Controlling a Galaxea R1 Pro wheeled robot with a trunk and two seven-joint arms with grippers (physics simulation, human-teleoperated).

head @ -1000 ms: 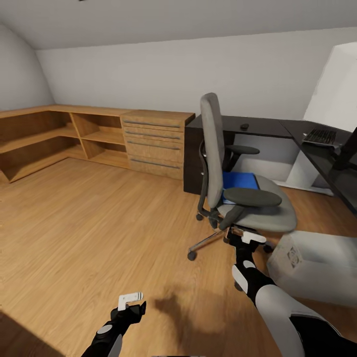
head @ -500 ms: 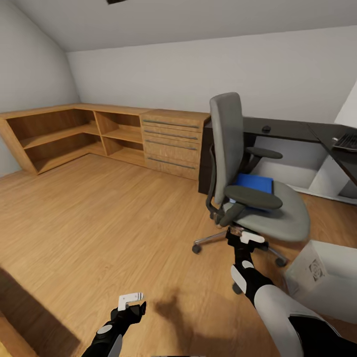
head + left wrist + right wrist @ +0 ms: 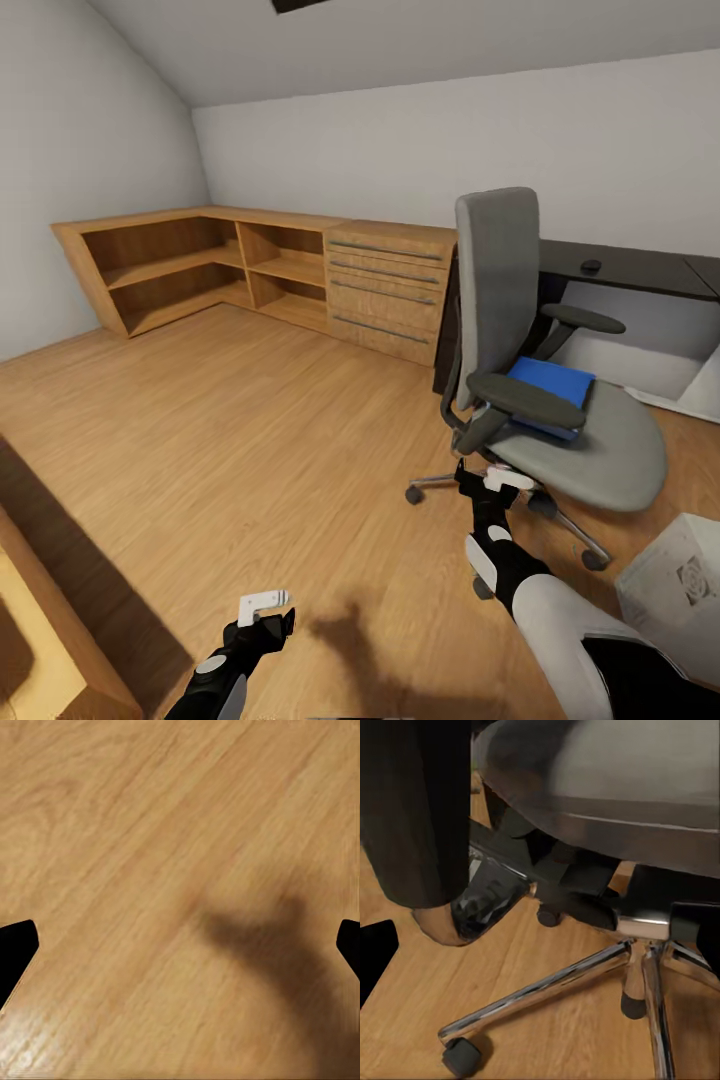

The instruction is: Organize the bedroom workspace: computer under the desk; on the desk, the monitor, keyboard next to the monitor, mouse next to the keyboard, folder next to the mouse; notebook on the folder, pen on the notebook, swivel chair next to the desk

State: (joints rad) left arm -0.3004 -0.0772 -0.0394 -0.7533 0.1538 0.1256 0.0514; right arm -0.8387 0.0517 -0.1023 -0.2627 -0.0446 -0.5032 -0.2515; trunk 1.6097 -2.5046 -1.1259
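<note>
The grey swivel chair [image 3: 545, 400] stands on the wood floor at the right of the head view, its tall back toward the wooden cabinets. On its seat lies the blue folder [image 3: 552, 385]. Behind the chair runs the black desk [image 3: 640, 272], with a small dark rounded object [image 3: 591, 266] on top, perhaps the mouse. My right gripper [image 3: 497, 478] is open just below the seat's near edge; the right wrist view shows the gripper [image 3: 540, 937] facing the chair's chrome base [image 3: 547, 982]. Over bare floor, my left gripper [image 3: 265, 605] [image 3: 184, 945] is open with nothing in it.
Low light wooden shelves and a drawer unit [image 3: 390, 285] line the far wall and left corner. A white box with a round vent mark [image 3: 680, 590], perhaps the computer, lies on the floor at the lower right. A wooden edge [image 3: 40, 650] sits at the lower left.
The whole view has swung left: shelves, chair and desk slid right in the picture, and the keyboard went out of view. Both arms hold the same pose; the chair stays just ahead of my right gripper.
</note>
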